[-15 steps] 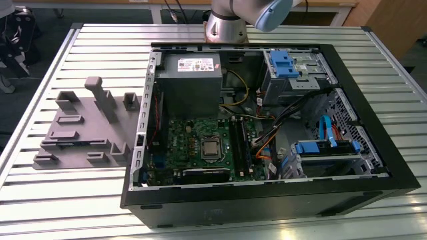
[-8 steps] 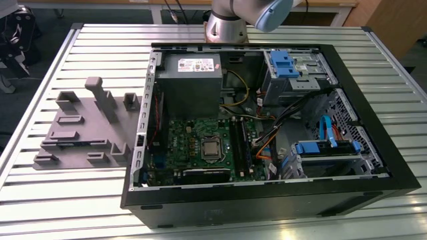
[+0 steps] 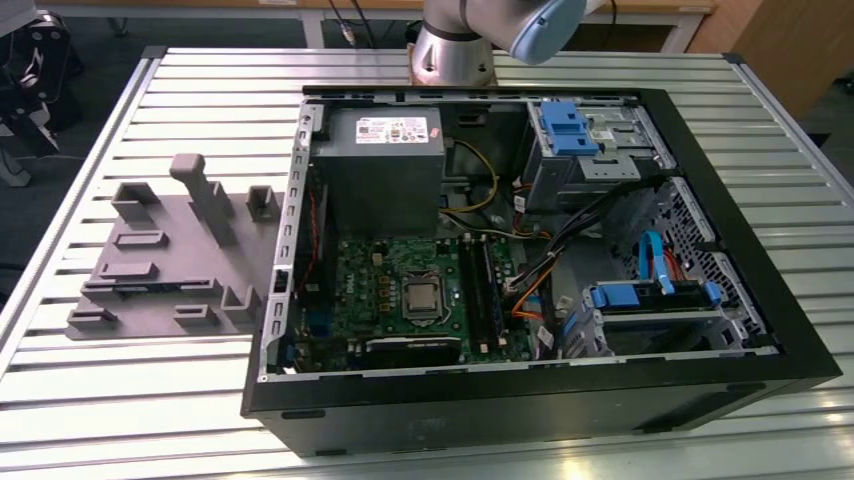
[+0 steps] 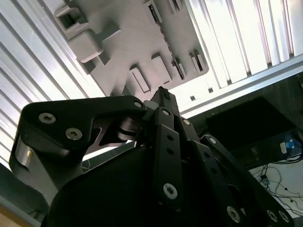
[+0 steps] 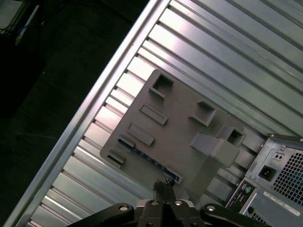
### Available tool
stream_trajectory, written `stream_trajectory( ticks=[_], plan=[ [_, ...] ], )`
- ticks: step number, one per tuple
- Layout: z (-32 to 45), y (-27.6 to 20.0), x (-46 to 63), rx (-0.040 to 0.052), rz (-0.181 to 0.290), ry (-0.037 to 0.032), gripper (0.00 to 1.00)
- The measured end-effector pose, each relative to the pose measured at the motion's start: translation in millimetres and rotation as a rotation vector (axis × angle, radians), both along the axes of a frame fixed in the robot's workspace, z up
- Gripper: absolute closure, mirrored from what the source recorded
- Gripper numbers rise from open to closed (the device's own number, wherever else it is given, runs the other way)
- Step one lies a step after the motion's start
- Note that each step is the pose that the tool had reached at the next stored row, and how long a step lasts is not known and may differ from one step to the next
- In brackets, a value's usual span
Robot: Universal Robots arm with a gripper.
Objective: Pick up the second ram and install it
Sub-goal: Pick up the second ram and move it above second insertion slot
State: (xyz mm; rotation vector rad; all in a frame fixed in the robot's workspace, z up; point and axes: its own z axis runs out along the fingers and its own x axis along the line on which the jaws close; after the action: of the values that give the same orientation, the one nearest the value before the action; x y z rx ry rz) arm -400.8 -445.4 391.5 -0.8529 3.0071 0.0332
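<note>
At the left of the desk [image 3: 80,150] the fixture [image 3: 160,260] is lying flat. The ram [image 5: 147,158] is sitting on edge in a slot along its near side, showing in the first wrist view as a thin blue-green strip between two small end blocks. The gripper [image 5: 163,185] is hanging well above the fixture in both wrist views [image 4: 163,92]. Its jaws are pressed together and pinching nothing, and its tip is lining up close to the ram's right end.

For a clean pick, I judge the jaws need to be spreading just wider than the stick's thickness. They should be coming down square to its flat faces near its middle and lifting straight up, so the board is not binding in the slot. The stick looks thin, rigid and easy to crack if twisted.

The fixture is matte grey plastic, blocky, with tall posts at its far side. The desk is ribbed bright metal, throwing glare.

At the far middle the arm [image 3: 454,50] is rising from its base. To the right the case [image 3: 747,330] is lying open, black sheet metal around a green motherboard [image 3: 400,290] whose long, narrow black slots [image 3: 478,290] are running near to far.
</note>
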Motion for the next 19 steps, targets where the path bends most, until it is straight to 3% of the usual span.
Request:
stream_trajectory(
  ticks=[19],
  plan=[
    [0.0, 0.0, 0.0, 0.0000, 0.018, 0.0000, 0.89]
  ],
)
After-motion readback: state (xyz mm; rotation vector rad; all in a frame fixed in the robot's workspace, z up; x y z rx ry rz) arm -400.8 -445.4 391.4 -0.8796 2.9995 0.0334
